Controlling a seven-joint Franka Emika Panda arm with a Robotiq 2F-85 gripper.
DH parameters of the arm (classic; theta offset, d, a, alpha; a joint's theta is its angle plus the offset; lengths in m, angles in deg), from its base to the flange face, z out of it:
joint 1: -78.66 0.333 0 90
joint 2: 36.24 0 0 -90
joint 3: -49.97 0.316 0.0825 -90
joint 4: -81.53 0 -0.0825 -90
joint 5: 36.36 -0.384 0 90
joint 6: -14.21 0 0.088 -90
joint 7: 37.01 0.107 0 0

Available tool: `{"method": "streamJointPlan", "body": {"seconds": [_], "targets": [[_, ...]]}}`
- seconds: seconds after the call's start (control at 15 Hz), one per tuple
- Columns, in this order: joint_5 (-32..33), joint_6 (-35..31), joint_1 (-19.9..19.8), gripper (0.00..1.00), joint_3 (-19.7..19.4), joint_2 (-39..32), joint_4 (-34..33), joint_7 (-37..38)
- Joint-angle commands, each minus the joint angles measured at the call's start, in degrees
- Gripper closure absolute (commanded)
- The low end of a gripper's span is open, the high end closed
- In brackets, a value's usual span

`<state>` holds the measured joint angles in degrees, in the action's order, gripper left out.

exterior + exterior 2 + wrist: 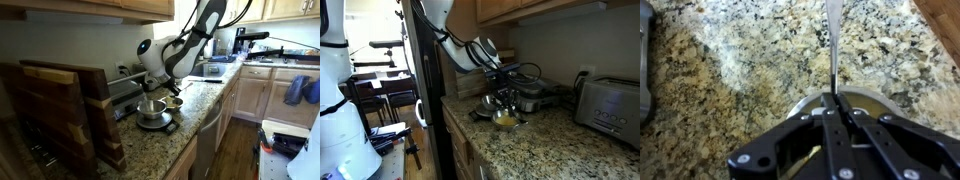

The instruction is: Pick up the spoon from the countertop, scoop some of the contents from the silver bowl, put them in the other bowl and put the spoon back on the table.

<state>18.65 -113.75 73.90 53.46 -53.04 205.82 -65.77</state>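
Wrist view: pincer [835, 100] clamps spoon [833, 50]; bowl [885, 99] mostly hidden.

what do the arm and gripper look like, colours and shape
The arm is white, built of rounded tubular segments with dark sections at the joints. The gripper is black, with flat angular linkage plates, small pale screw heads, and narrow jaws.
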Motion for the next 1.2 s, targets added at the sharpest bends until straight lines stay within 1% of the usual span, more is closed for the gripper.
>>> {"method": "streamJointPlan", "body": {"seconds": [0.0, 0.53, 1.13], "targets": [[-3.48, -2.19, -0.27, 0.97, -0.36, 5.89, 4.23, -4.56], [-7.80, -0.72, 1.50, 0.97, -0.23, 9.76, 3.89, -11.88], [-9.42, 0.16, 5.53, 0.97, 1.40, 8.75, 2.38, -14.69]]}}
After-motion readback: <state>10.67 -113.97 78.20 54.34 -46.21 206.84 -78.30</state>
